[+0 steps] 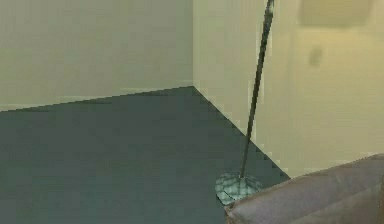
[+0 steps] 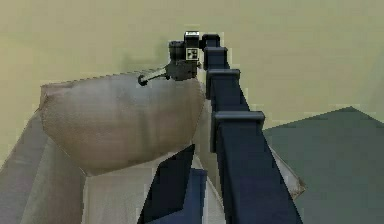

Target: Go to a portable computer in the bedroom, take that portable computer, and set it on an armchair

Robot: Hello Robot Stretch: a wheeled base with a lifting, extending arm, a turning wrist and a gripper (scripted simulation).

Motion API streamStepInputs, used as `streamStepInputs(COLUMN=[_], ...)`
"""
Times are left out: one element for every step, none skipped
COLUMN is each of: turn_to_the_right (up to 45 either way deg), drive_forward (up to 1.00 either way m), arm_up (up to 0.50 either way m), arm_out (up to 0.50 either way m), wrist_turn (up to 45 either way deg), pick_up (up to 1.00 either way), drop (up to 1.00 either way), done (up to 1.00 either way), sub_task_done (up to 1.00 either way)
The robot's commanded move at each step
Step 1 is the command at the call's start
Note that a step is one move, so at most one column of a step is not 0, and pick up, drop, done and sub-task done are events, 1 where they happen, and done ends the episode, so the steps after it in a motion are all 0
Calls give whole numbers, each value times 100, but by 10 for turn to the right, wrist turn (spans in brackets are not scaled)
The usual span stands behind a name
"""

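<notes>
Arm side view: dark arm [image 2: 235,130] runs up from the bottom edge, just right of centre, w/ two white marker squares [image 2: 190,48] at its far end. The fingers [image 2: 152,75] stick out left of those, in front of the top edge of the armchair [image 2: 100,125] backrest. Can't tell whether the fingers are grasping anything or released, since the chair back sits right behind them. Armchair is beige-grey w/ a wide curved back and pale side panels, and takes up the left and centre of the view. The portable computer [image 2: 170,188] is a dark flat slab w/ a bluish part beside it. It is low in the seat area, tilted, just left of the arm and well below the fingers; can't tell if it lies flat on the cushion. Teal floor [image 2: 340,140] shows at right, cream wall [image 2: 80,40] behind. Fwd view: same teal floor, cream walls meeting at a corner, and a floor lamp [image 1: 258,90] w/ a thin pole and a round base near the right wall. A grey-brown padded edge [image 1: 320,195] is at bottom right, just beside the lamp base.
</notes>
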Motion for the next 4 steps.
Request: streamStepInputs(turn_to_the_right=[0,0,0,0], drive_forward=[0,0,0,0], arm_up=[0,0,0,0], arm_out=[-10,0,0,0], wrist_turn=[0,-450,-450,-90], pick_up=[0,0,0,0], drop=[0,0,0,0], done=[0,0,0,0], sub_task_done=[0,0,0,0])
